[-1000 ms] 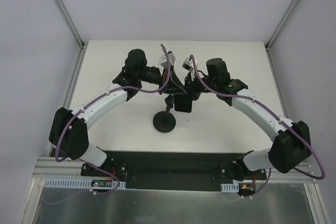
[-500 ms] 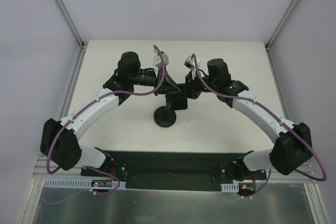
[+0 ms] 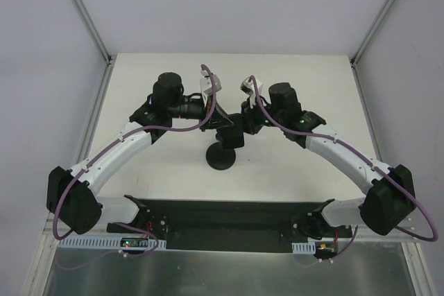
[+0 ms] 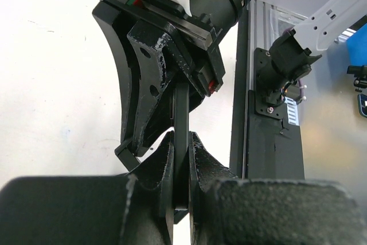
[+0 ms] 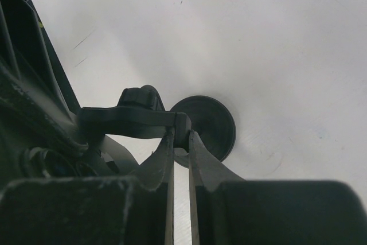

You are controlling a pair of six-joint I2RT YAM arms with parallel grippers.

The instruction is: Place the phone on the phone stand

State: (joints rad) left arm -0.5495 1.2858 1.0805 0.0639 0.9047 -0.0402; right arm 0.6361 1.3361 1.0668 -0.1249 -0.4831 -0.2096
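Note:
The phone (image 3: 233, 138) is a flat black slab held in the air over the middle of the table. Both grippers meet at it. My left gripper (image 3: 223, 124) is shut on it from the left. In the left wrist view the phone (image 4: 181, 113) shows edge-on, clamped between my left gripper's (image 4: 181, 142) jaws. My right gripper (image 3: 244, 123) is shut on its other end. In the right wrist view my right gripper (image 5: 180, 136) pinches the corner of the phone (image 5: 126, 122). The phone stand's round base (image 3: 222, 160) hangs in the air just below and also shows in the right wrist view (image 5: 213, 121). Its holder is hidden.
The white table (image 3: 159, 56) is bounded by white walls and aluminium posts (image 3: 83, 12). A black mounting plate (image 3: 222, 216) with the arm bases runs along the near edge and also shows in the left wrist view (image 4: 266, 153).
The left arm's elbow has swung out to the left and its wrist has turned. The phone has shifted slightly left, now closer over the stand. The right arm has followed a little.

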